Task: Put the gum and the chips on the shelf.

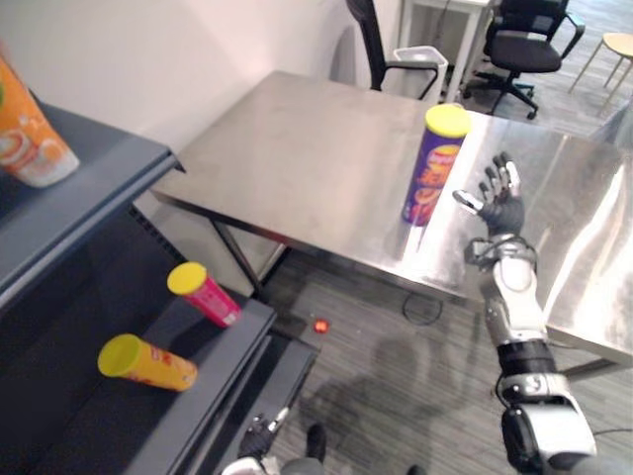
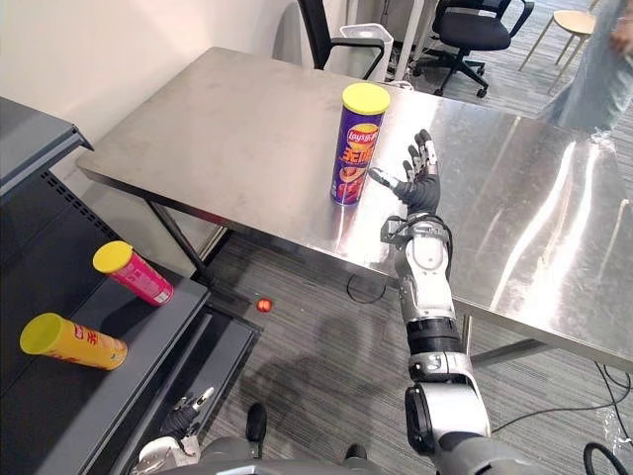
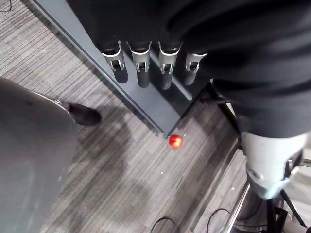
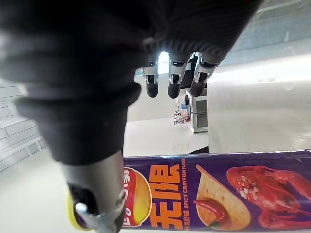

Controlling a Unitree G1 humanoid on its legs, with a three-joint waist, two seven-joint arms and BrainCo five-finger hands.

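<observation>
– Purple can of chips: where is it?
– Upright on the table, near the table's front edge, yellow lid up. My right hand is above that same edge, just right of the can. Its fingers are spread wide and straight, and it holds nothing. My thumb points at the can's side; I cannot tell if it touches.
– And your left hand?
– My left hand is low, below the table's height and off its left end, by the shelf. The fingers hang nearly straight, with nothing in them.
– What's on the shelf?
– On a lower board, left of the table, a pink tube and a yellow tube stand upright, apart. An orange pack sits on the top board. I cannot tell which of these is the gum.
– Anything under the table?
– A red ball on the floor, near the table's front left leg.
</observation>
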